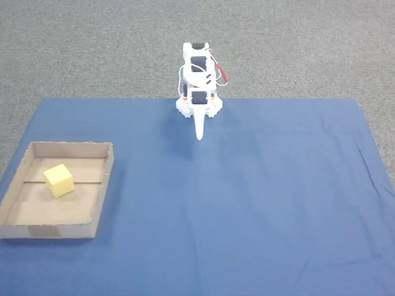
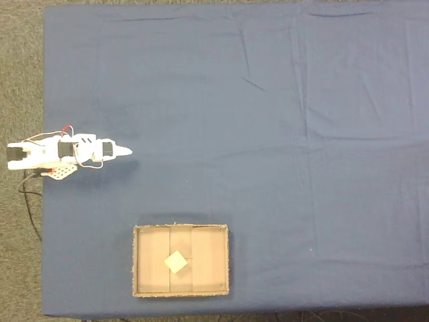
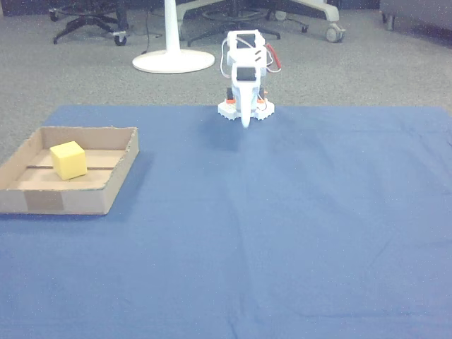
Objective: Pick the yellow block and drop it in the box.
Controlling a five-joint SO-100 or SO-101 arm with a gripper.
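1. The yellow block (image 1: 59, 180) lies inside the box (image 1: 103, 185), on the seam across its floor.
2. The box sits on the blue cloth (image 1: 247, 203), near its left edge in a fixed view.
3. The gripper (image 1: 199, 134) hangs folded at the cloth's far edge, well apart from the box, fingers together and holding nothing.

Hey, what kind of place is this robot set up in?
Probably an office or lab: a blue cloth spread over a table, with grey carpet, wheeled chair bases and a white stand base behind the arm.

Jaws shut, with no gap; box (image 1: 74, 148) near-left corner cut by frame edge.
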